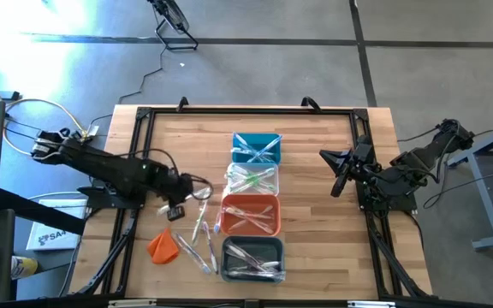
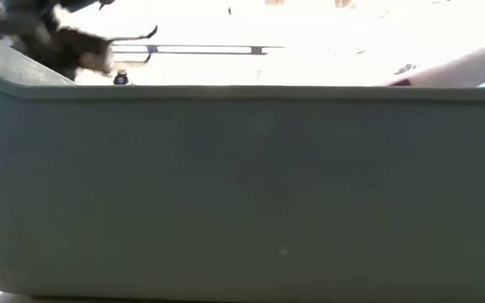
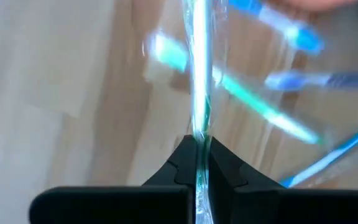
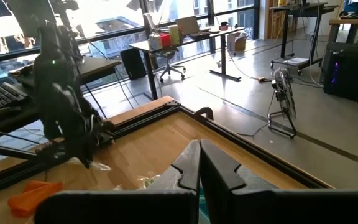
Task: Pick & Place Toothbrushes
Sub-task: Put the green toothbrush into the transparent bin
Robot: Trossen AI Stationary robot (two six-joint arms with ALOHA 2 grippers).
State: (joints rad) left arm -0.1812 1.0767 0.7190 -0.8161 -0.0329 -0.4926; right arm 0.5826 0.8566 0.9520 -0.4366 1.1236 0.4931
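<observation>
- While my left claw sits low over the wood at about 8 o'clock on the table, its fingers are pinched tight on one clear, green-tinted toothbrush.
- Loose toothbrushes lie scattered beside it, between the orange cloth lump and the bin column.
- Bins run 12 to 6 o'clock at table centre: teal bin, clear bin, orange bin, grey bin; each holds brushes.
- My right claw waits at 3 o'clock, raised, fingers fully together, nothing held.
- Low camera: blocked by a grey bin wall.
</observation>
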